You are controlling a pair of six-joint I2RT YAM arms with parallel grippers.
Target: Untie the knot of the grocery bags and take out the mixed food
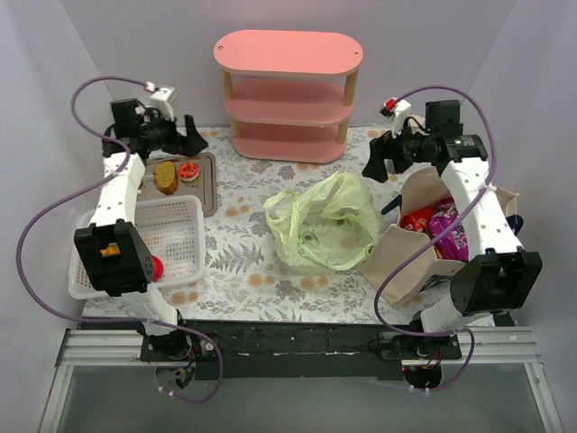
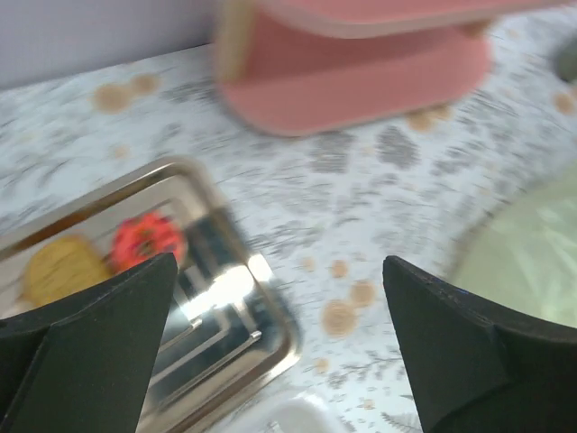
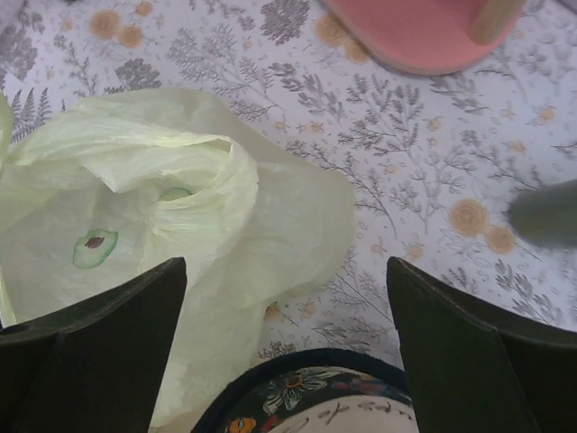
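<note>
The pale yellow-green plastic bag (image 1: 325,225) lies crumpled and slack at mid-table, and no knot shows on it. The beige tote (image 1: 406,257) stands to its right with red and purple packets (image 1: 442,230) inside. Two pastries (image 1: 167,178) sit on a metal tray (image 1: 206,194), and a red fruit (image 1: 156,266) lies in the basket. My left gripper (image 1: 194,137) hangs open and empty above the tray's far end. In the blurred left wrist view the pastries (image 2: 144,242) show just past the left finger. My right gripper (image 1: 383,167) is open and empty above the tote's navy rim (image 3: 315,397) and the plastic bag (image 3: 162,207).
A white mesh basket (image 1: 171,239) stands at the near left, beside the tray. A pink three-tier shelf (image 1: 288,95) stands at the back centre. Grey walls close in the table on three sides. Purple cables loop off both arms.
</note>
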